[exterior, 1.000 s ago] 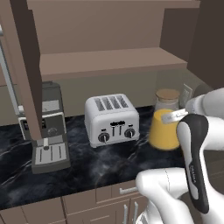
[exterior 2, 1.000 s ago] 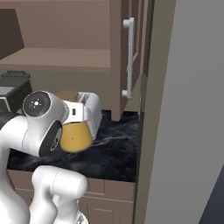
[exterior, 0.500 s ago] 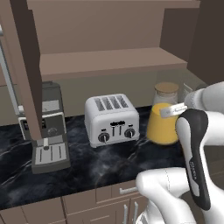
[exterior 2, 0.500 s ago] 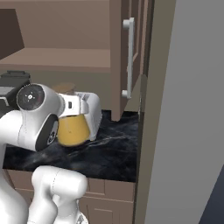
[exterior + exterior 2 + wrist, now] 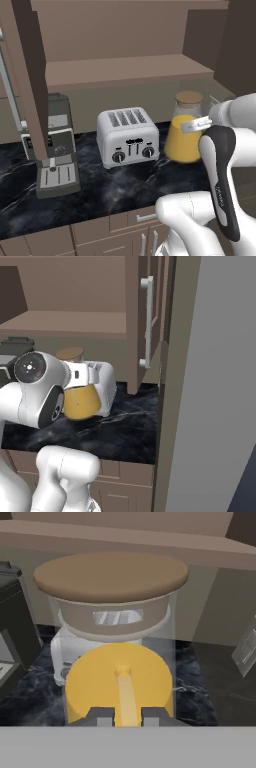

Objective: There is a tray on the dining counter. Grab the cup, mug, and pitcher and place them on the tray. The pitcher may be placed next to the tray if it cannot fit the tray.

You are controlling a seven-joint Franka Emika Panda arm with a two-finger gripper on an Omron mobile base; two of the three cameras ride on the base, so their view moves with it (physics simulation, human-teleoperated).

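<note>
Black marble veined in white runs under brown shelving in my left base view. On that counter (image 5: 100,190) a coffee machine (image 5: 52,145) stands toward the left end and a silver toaster (image 5: 127,136) near the middle. Right of the toaster I see the pitcher (image 5: 184,135), clear glass with orange liquid and a tan lid, lifted off the marble beside my arm's white wrist.

From the right base view, the pitcher (image 5: 81,398) hangs against the arm, in front of the toaster (image 5: 105,386), well back from the counter's front edge. A tall cabinet door (image 5: 147,321) stands to the right.

Looking along the hand, my gripper (image 5: 127,717) has its fingers nearly together, pinching the pitcher's (image 5: 117,632) thin handle strip.
</note>
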